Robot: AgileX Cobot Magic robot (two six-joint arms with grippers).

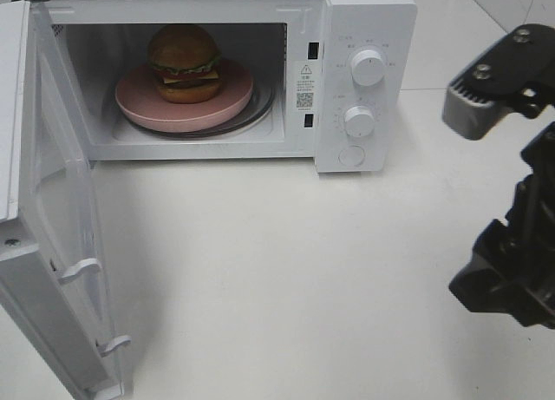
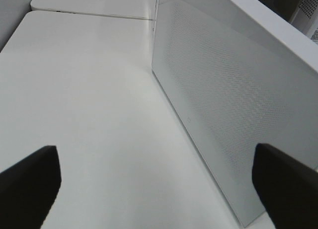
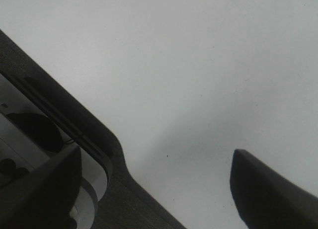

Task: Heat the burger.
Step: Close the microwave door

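The left end effector (image 2: 154,157) and right end effector (image 3: 155,159) gape wide, empty.

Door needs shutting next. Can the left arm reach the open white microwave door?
Likely yes: the white microwave door stands swung open just ahead of the open left gripper, only bare white table between.

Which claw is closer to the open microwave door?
Left. The left claw hangs right beside the door's outer face; the right claw is over the table, out beyond the knobs.
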